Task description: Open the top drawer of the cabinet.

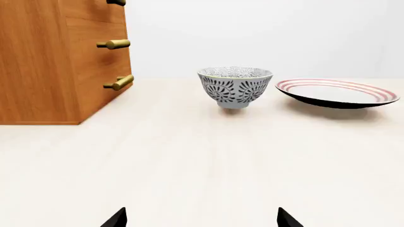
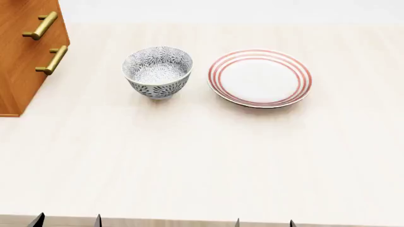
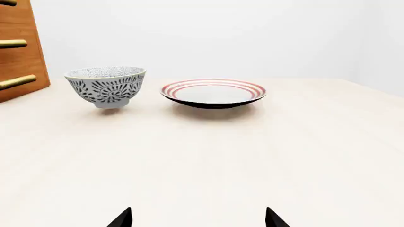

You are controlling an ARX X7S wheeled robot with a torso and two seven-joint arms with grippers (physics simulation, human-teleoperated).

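Observation:
The orange-brown cabinet (image 1: 44,61) stands at the table's far left, also seen in the head view (image 2: 19,56) and the right wrist view (image 3: 22,56). Of the top drawer (image 1: 94,8) only a lower strip and the end of its brass handle (image 1: 117,2) show at the picture's edge; the head view cuts it off. Two lower brass handles (image 1: 113,44) (image 1: 120,82) stick out below it. My left gripper (image 1: 202,218) is open and empty, low over the table's near edge (image 2: 67,221), well short of the cabinet. My right gripper (image 3: 197,218) is also open and empty (image 2: 264,222).
A grey patterned bowl (image 2: 157,71) stands just right of the cabinet. A white plate with red rings (image 2: 259,77) lies beside it further right. The pale wooden table (image 2: 202,156) stretches from these to my grippers.

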